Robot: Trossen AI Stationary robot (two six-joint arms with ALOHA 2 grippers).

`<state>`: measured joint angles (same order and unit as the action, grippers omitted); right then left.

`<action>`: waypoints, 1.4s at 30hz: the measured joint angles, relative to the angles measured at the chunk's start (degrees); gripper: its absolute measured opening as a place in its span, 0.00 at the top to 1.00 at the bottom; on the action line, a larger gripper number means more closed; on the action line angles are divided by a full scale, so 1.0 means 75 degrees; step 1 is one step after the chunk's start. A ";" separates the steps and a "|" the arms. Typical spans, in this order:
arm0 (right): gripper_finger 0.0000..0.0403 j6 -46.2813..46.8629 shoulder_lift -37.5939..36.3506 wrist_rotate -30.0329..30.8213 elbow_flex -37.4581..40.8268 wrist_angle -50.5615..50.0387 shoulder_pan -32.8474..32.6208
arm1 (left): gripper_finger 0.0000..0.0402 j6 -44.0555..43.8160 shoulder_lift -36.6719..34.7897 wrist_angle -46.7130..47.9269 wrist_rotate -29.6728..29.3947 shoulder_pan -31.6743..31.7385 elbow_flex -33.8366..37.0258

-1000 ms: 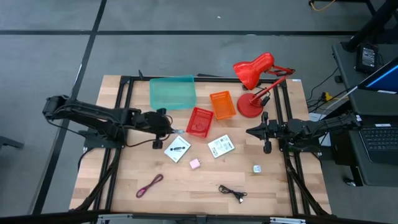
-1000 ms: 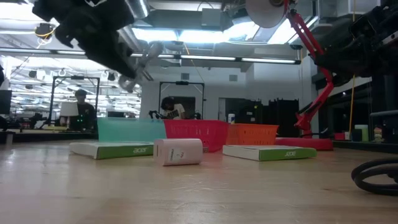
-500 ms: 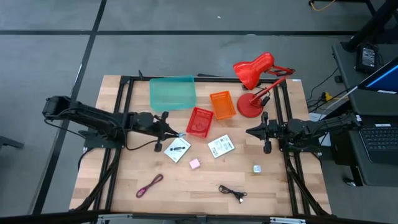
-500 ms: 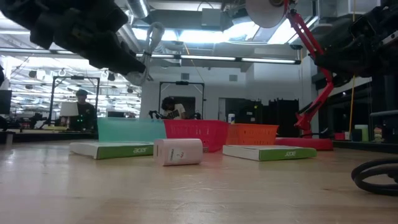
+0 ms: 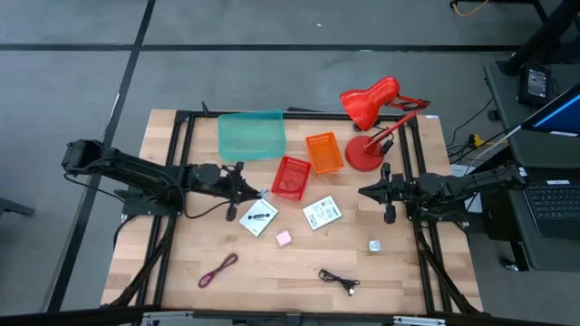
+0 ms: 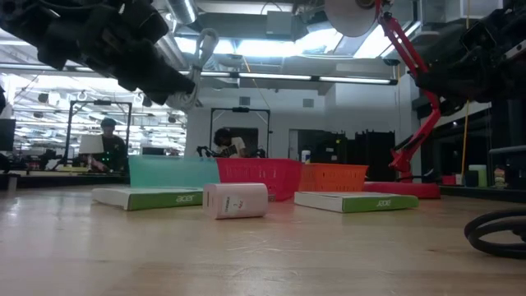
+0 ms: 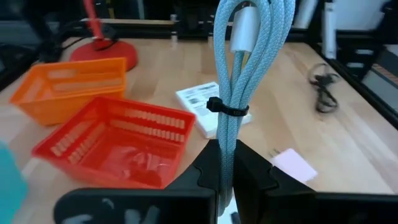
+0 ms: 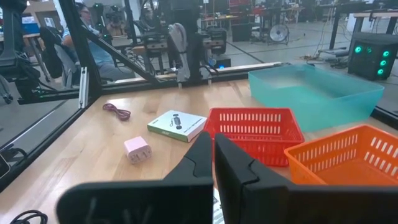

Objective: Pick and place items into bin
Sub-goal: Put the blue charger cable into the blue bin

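Left hand [image 7: 225, 163] clamped tight on a blue-grey cable [image 7: 239, 81]: braided, folded into a long bundle, cinched by a dark tie, pale plug at one end. Cable raised off the counter [image 5: 181, 263], just beside the red basket [image 5: 292, 176] on its left-arm side. Orange basket [image 5: 324, 152] touching the red basket's far corner; teal bin [image 5: 251, 134] just behind. Two white printed packets [image 5: 258, 216] [image 5: 321, 212] near the red basket's front, pink cube [image 5: 284, 238] between and beyond them. Maroon cable [image 5: 217, 269], black cable [image 5: 338, 281] and tiny pale cube [image 5: 373, 245] farther toward the front edge. Right hand [image 5: 362, 192] fully closed, empty, waiting right of the red basket.
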<state>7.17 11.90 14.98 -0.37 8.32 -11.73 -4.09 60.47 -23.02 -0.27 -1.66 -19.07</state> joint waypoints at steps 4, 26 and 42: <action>1.00 -0.0031 0.0000 0.0000 -0.0002 -0.0003 0.0000 | 0.96 -0.0426 0.0000 0.0002 -0.0612 0.0002 0.0000; 1.00 -0.0454 0.0000 0.0085 -0.0001 -0.0010 0.0001 | 0.96 -0.1703 0.0000 0.0405 -0.3956 0.1172 -0.0021; 1.00 -0.0652 -0.0003 0.0597 -0.0002 -0.0003 0.0309 | 0.96 -0.1258 0.0112 0.4324 -0.3345 0.3531 -0.1942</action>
<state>2.28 11.88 19.46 -0.38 8.29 -9.41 -13.53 61.31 9.41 -25.35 24.82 -33.64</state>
